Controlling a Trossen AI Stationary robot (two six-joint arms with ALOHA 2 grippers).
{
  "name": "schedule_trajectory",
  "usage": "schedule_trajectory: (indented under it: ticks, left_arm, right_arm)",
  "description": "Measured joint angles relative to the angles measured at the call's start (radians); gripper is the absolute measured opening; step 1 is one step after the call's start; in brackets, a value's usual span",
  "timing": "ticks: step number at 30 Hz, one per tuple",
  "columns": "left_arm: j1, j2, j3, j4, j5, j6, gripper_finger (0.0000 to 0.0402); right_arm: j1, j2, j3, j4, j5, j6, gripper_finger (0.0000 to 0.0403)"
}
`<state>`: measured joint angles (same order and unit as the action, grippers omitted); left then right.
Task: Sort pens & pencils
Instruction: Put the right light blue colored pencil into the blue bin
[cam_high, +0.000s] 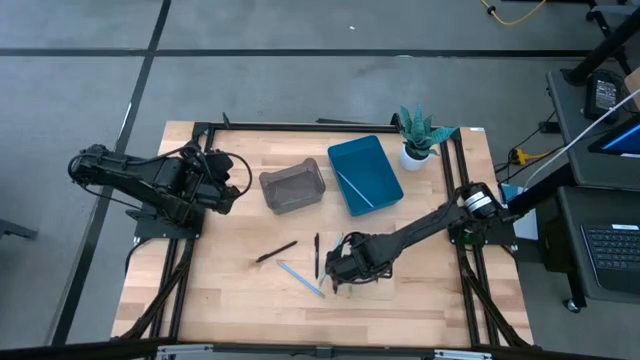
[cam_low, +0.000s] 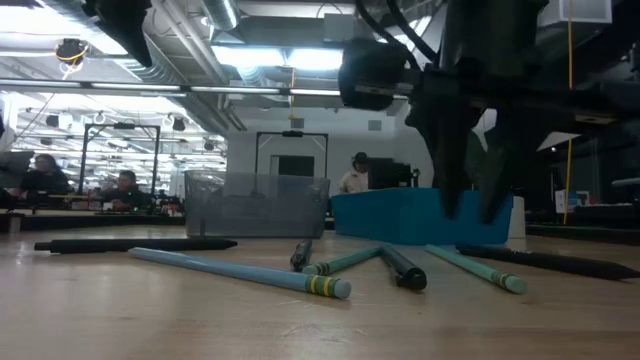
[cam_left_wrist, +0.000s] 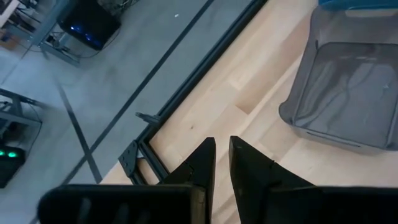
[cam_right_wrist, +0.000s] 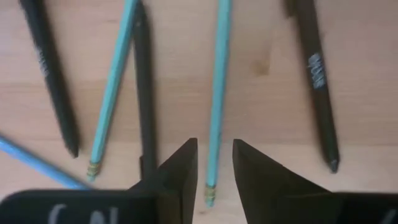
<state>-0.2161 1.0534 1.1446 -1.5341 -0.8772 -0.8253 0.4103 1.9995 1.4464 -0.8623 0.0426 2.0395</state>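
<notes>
Right wrist view | light-blue pencil (cam_right_wrist: 217, 106) lies between right jaws | untouched

Both arms are dark, near-black, built of jointed tubular segments. Left arm (cam_high: 150, 180): bulky housings, loops of black cable bunched near its wrist end. Right arm (cam_high: 420, 228): slimmer links, a pale grey-white band at the joint nearest the table (cam_high: 240, 310) edge. Left gripper (cam_left_wrist: 221, 177) and right gripper (cam_right_wrist: 214, 180): each a pair of matte black, wedge-shaped fingers tapering to points. Faint white lettering on the right wrist housing, unreadable.
</notes>
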Motion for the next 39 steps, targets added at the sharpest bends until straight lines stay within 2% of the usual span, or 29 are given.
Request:
schedule_trajectory:
  ticks: [20,25,32,39]
  left_arm:
    - [0.000,0.000,0.000,0.001,-0.002,0.050,0.0041]
    - [0.000,0.000,0.000,0.001,-0.002,0.051,0.0041]
    - [0.000,0.000,0.000,0.001,-0.004,0.051,0.0041]
    - [0.000,0.000,0.000,0.000,-0.004,0.051,0.0041]
  right_arm:
    - [-0.003,0.037,-0.006,0.016,0.014,-0.007,0.0103]
    - [-0.007,0.068,-0.007,0.045,0.001,-0.010,0.0103]
    - [-0.018,0.103,-0.003,0.079,-0.069,-0.032,0.0104]
    - [-0.016,0.105,0.006,0.067,-0.065,-0.034,0.0104]
